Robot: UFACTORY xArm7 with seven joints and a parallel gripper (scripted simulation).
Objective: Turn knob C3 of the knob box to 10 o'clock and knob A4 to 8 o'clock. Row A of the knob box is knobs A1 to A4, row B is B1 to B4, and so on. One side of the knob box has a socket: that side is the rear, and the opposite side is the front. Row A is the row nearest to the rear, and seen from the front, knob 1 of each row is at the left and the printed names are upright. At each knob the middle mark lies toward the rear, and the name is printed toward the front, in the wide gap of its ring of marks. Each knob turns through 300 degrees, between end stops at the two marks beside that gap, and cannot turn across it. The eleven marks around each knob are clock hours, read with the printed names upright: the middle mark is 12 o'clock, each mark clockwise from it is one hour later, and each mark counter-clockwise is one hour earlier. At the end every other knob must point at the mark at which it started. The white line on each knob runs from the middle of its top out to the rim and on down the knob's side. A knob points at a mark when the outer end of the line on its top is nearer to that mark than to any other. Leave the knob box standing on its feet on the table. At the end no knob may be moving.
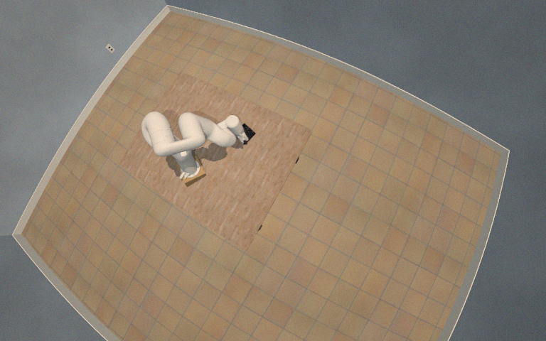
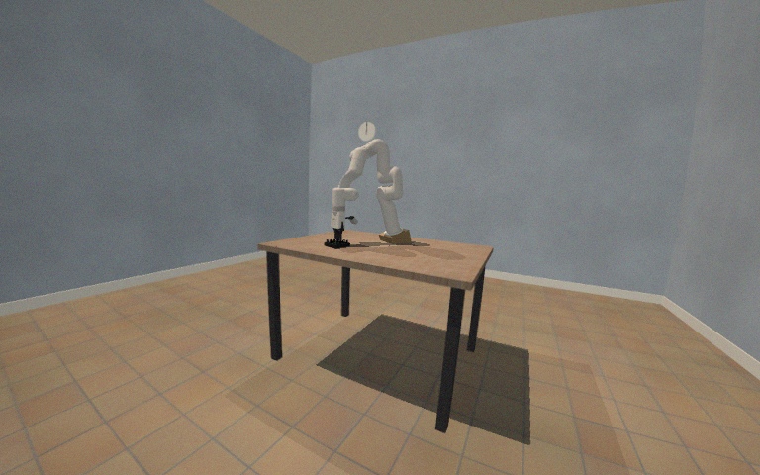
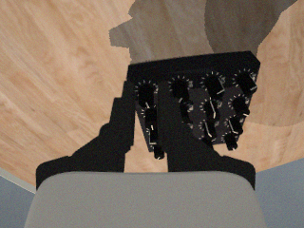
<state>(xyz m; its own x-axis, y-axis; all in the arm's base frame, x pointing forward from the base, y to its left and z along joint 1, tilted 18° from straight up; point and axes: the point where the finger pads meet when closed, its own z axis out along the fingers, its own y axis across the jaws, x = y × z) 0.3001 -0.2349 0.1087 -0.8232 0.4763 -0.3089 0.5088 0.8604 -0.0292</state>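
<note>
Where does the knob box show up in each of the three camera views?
Top: knob box is upper left of centre, partly hidden under the gripper.
Exterior: knob box is a small black shape near the table's far left corner.
Wrist: centre, behind the gripper.
Shared landmark: the wooden table.
</note>
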